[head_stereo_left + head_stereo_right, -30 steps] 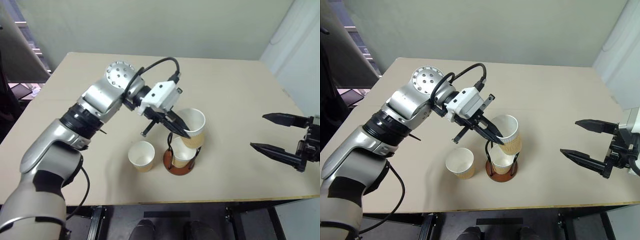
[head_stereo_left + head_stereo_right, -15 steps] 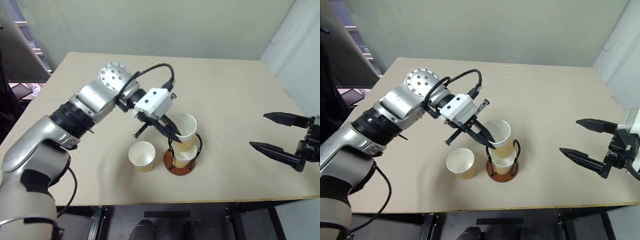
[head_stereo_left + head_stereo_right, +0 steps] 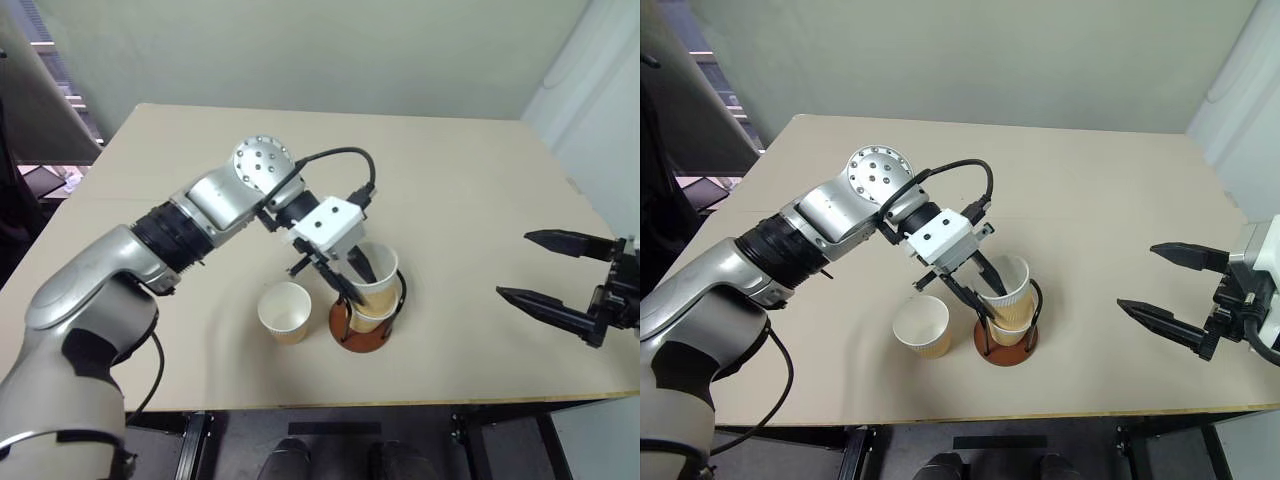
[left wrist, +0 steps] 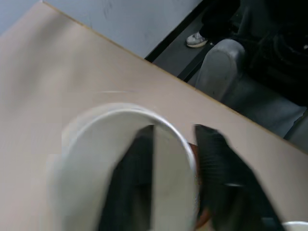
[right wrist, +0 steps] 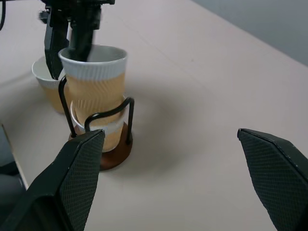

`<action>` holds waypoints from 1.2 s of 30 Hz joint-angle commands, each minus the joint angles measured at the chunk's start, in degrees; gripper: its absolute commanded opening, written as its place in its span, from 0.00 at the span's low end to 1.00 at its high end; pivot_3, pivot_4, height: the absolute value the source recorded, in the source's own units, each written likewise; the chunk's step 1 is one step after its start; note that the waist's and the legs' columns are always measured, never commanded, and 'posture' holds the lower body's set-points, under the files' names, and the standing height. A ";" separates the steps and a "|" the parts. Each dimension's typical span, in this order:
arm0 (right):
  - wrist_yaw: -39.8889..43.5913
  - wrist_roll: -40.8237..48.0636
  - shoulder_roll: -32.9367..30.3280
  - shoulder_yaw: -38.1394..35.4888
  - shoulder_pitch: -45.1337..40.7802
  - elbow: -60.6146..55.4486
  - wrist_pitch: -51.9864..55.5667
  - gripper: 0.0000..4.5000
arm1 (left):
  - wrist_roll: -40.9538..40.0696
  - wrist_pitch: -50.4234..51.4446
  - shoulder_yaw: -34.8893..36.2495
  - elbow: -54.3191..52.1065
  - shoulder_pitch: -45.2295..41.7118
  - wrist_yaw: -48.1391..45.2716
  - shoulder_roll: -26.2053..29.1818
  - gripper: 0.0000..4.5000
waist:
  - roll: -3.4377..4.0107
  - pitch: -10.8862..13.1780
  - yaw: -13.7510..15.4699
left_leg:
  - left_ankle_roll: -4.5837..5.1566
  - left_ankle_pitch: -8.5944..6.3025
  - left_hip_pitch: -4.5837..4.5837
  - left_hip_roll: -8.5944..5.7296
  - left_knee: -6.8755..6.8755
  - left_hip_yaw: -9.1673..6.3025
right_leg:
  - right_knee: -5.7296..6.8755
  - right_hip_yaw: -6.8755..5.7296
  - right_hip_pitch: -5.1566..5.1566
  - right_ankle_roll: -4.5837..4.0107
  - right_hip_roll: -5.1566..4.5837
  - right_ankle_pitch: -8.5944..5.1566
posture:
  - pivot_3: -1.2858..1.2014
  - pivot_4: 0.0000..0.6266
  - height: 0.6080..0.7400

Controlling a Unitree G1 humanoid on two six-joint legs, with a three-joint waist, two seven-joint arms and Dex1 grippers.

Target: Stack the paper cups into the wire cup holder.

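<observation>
The wire cup holder stands near the table's front edge with one paper cup seated low between its black loops. A second paper cup sits nested in that one, upright, its rim above the wires. My left gripper reaches down to this upper cup with one finger inside it and one outside. In the left wrist view the fingers stand apart with a gap to the cup wall, so it is open. A third paper cup stands upright just left of the holder. My right gripper hovers open far to the right.
The beige table stretches back and to the right of the holder. Its front edge runs close below the holder and the loose cup. A pale wall lies behind the table, and dark floor shows below the front edge.
The left gripper has carried the upper cup down into the holder, onto the lower cup, and its fingers have parted from the cup wall. The right gripper has kept still.
</observation>
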 commanded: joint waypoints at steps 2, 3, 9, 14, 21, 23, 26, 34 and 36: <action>-0.76 0.70 -0.07 -2.71 0.11 -1.33 -0.42 1.00 | -0.40 -1.16 1.53 -0.24 -2.28 -1.90 -0.06 0.70 | 0.00 0.00 0.00 | 0.00 0.00 0.00 -0.01 0.01 0.00 | 0.00 0.00 0.00 0.00 0.00 0.00 | 0.52 0.24 1.00; -0.78 0.57 -0.10 -2.47 0.05 -1.22 -0.54 1.00 | -0.59 -1.13 1.62 -0.24 -2.36 -1.90 0.01 0.79 | 0.00 0.00 0.03 | 0.00 0.00 0.00 -0.01 0.01 -0.01 | 0.00 0.00 0.00 0.00 0.00 0.00 | 0.52 0.24 1.00; -0.57 -0.49 -0.62 -0.20 -1.25 0.12 -1.50 1.00 | 1.38 1.91 14.53 7.60 -2.25 -1.89 -4.96 0.94 | 0.00 0.00 0.11 | 0.02 -0.01 -0.04 -0.02 0.08 -0.02 | 0.01 -0.02 0.02 0.01 0.00 0.01 | 0.52 0.24 1.00; 0.59 -1.43 -1.21 0.84 -1.99 1.42 -1.98 1.00 | 7.83 1.82 20.88 21.86 -6.71 -1.90 0.49 0.94 | 0.06 0.02 -0.72 | 0.04 -0.02 -0.02 0.07 0.05 0.09 | 0.03 -0.03 -0.11 0.02 0.04 0.01 | 0.52 0.24 1.00; 1.39 -2.79 -1.43 4.04 -3.41 2.99 -3.25 1.00 | 7.87 2.53 11.83 14.87 -1.26 -1.90 7.37 0.94 | 0.24 -0.06 -0.19 | 0.14 -0.02 -0.06 -0.11 -0.07 -0.23 | -0.06 -0.03 -0.21 0.12 -0.01 0.01 | 0.52 0.24 1.00; 1.80 -3.15 -1.45 4.62 -3.52 3.30 -3.48 1.00 | 6.10 3.17 10.23 12.11 -0.42 -1.90 9.13 0.94 | 0.16 -0.01 0.03 | 0.17 -0.01 -0.15 -0.14 0.00 -0.29 | -0.07 -0.06 -0.23 0.20 -0.04 0.05 | 0.52 0.24 1.00; 2.99 -3.73 -1.84 5.14 -3.54 3.97 -3.85 1.00 | 4.06 3.15 7.07 9.44 0.55 -1.90 12.21 0.94 | 0.16 -0.02 0.02 | 0.17 -0.01 -0.22 -0.16 0.08 -0.30 | -0.08 -0.06 -0.26 0.25 -0.05 0.08 | 0.52 0.24 1.00; 3.40 -3.70 -2.23 5.82 -4.78 3.90 -3.30 1.00 | 1.21 4.46 5.93 2.55 5.77 -1.90 15.82 0.94 | 0.26 -0.07 -0.19 | 0.20 0.02 -0.08 -0.14 0.05 -0.21 | 0.03 -0.02 -0.24 0.24 -0.04 0.08 | 0.52 0.24 1.00; 4.04 -3.78 -2.37 5.13 -4.41 4.10 -3.18 1.00 | 1.49 4.75 5.70 1.27 6.95 -1.90 16.60 0.94 | 0.27 -0.07 -0.24 | 0.20 0.01 -0.09 -0.15 0.04 -0.21 | -0.01 -0.01 -0.24 0.24 -0.05 0.08 | 0.52 0.24 1.00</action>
